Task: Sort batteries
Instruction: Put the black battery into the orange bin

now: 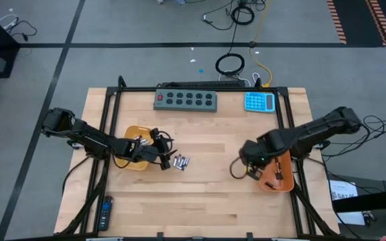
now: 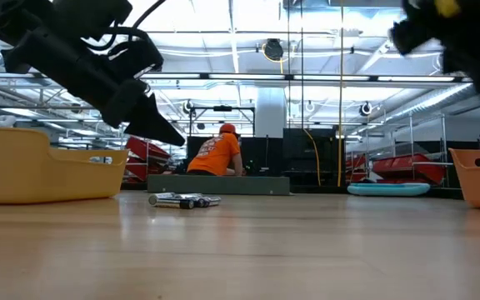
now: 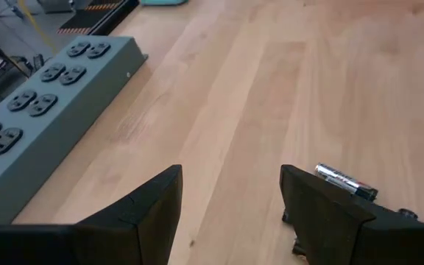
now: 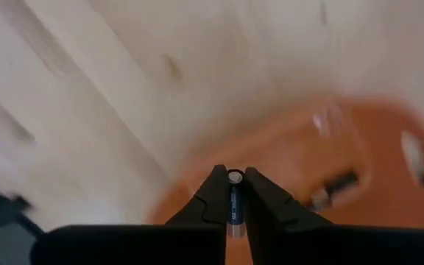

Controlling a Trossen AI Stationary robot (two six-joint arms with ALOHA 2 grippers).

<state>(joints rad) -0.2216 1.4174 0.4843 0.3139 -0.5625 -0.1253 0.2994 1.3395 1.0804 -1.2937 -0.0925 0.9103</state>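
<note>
Several silvery batteries (image 1: 181, 161) lie loose on the wooden table, and show in the low view as batteries (image 2: 182, 200). My left gripper (image 1: 166, 161) hovers open just left of them, beside the yellow tray (image 1: 134, 134). One battery (image 3: 344, 180) lies past its fingers (image 3: 230, 180). My right gripper (image 4: 234, 178) is shut on a small dark battery (image 4: 235, 199) above the left rim of the orange tray (image 4: 374, 140), at the table's right (image 1: 278, 177). More batteries (image 4: 337, 184) lie in that tray. My right gripper pinches the dark battery between its two fingertips, with the battery's round end (image 4: 235, 177) showing at the tips. The fingers point down from above and the battery runs along them. It is lifted clear, over the orange tray's rim.
A grey power strip (image 1: 186, 100) and a blue calculator (image 1: 260, 102) lie along the far edge. A black remote (image 1: 105, 212) sits at the near left corner. Bare wood spreads between the two trays. A person in orange (image 2: 219, 154) is in the room behind.
</note>
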